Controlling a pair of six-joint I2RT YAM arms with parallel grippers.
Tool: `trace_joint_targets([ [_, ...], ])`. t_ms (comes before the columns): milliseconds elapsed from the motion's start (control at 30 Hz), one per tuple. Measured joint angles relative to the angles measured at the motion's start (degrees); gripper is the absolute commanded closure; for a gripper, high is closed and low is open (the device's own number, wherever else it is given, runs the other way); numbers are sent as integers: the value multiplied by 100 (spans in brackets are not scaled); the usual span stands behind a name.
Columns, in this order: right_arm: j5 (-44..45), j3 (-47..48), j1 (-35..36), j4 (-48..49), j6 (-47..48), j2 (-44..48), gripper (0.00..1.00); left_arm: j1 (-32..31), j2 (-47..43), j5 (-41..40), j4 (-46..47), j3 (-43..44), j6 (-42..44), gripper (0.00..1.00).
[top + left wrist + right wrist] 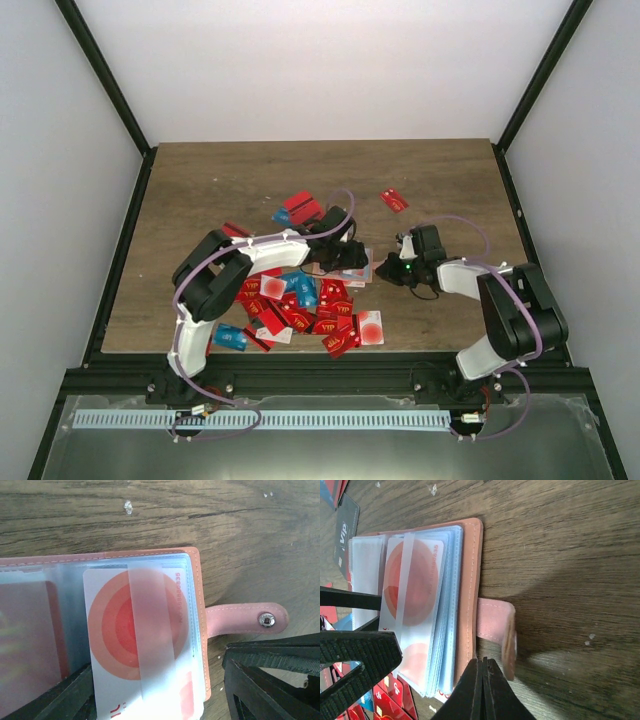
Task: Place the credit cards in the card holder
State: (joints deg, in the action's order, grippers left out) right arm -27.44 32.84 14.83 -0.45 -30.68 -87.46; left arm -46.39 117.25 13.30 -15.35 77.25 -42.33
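Observation:
The card holder [470, 580] lies open on the wood, a tan-pink cover with clear plastic sleeves and a snap strap [250, 620]. A white credit card with a red circle [135, 630] sits in the top sleeve. My left gripper [160, 700] is open, one finger on each side of that card and clear of it. My right gripper [482, 662] is shut, its tips resting against the holder's cover edge beside the strap. In the top view the left [345, 255] gripper is over the holder [365, 268], the right one just off its right edge.
A heap of mostly red credit cards [300, 300] lies left of and in front of the holder. Two red cards [300, 208] lie behind it, and a single red one [394, 200] at the back right. A dark grey card [345, 530] lies nearby.

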Motion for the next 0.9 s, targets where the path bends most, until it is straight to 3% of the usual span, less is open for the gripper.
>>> trace_joint_targets([
  [300, 2, 0, 0, -111, 7, 179, 99, 0, -83, 17, -247, 7, 278, 22],
  [700, -46, 11, 0, -181, 22, 337, 98, 2, -251, 131, -745, 55, 595, 1],
  [833, -103, 13, 0, -195, 22, 387, 98, 15, -393, 136, -944, 66, 717, 1],
  [900, -157, 13, 0, -195, 20, 402, 98, 26, -470, 122, -1036, 87, 800, 10],
])
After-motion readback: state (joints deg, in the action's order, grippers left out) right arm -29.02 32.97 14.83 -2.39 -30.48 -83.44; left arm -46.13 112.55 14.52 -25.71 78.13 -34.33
